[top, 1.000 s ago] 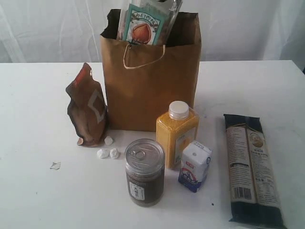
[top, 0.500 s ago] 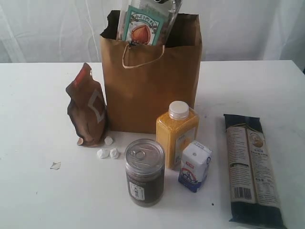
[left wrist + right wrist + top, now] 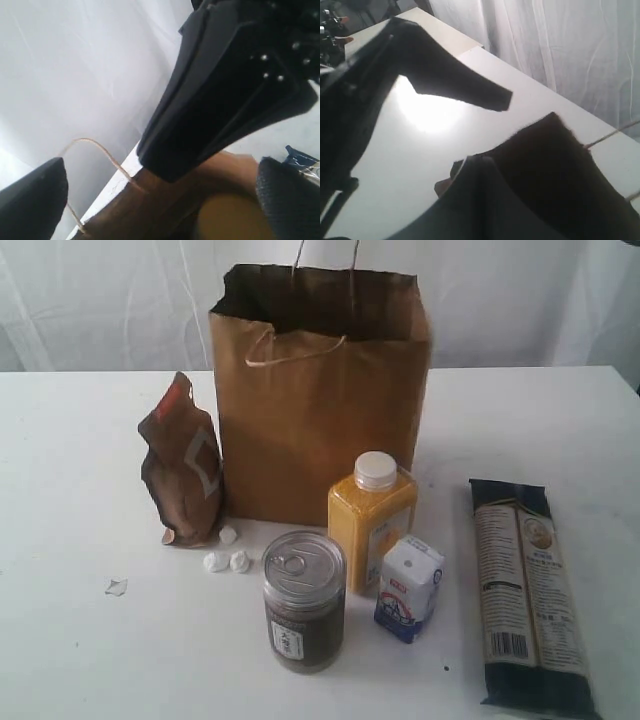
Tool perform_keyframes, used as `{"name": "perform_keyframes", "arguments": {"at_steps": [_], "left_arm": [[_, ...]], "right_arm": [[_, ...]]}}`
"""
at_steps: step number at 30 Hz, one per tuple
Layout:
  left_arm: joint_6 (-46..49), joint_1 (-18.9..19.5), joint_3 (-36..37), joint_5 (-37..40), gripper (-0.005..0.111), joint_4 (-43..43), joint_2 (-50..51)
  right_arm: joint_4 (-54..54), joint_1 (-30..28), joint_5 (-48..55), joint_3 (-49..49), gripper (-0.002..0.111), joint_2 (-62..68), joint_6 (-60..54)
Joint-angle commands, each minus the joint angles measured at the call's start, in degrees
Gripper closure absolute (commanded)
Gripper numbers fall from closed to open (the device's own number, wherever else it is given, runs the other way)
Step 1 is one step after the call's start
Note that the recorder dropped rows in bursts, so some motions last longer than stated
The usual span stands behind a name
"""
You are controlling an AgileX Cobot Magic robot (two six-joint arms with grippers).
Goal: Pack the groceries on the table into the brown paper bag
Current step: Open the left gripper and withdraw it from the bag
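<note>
The brown paper bag stands upright at the back middle of the table, and I see no item above its rim. Outside it stand the brown foil pouch, the dark pull-tab can, the yellow bottle and the white-blue carton. The noodle packet lies flat at the right. Neither gripper shows in the exterior view. My left gripper is open over the bag's mouth, with a blurred golden round shape below it. My right gripper is shut beside the bag's dark rim.
Small white bits and a paper scrap lie in front of the pouch. The bag's rear cord handle stands up and its front handle droops. A white curtain hangs behind the table.
The clear, teal-labelled item that stuck out of the bag's mouth has dropped out of sight inside the bag. The bag's rim has shifted slightly.
</note>
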Motion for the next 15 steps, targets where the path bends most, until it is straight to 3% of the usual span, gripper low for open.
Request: {"name": "perform_keyframes", "arguments": {"at_steps": [1, 9, 15], "left_arm": [[-0.54, 0.0, -0.12, -0.06, 0.003, -0.5, -0.9], [-0.54, 0.0, -0.12, 0.33, 0.003, -0.5, -0.9], [-0.54, 0.0, -0.12, 7.68, 0.003, -0.5, -0.9]], "right_arm": [[-1.74, -1.35, 0.34, -0.03, 0.108, 0.86, -3.63], [-5.29, -5.0, 0.34, -0.03, 0.108, 0.74, -2.1], [-15.05, -9.19, -3.37, -0.03, 0.108, -0.24, 5.26]]}}
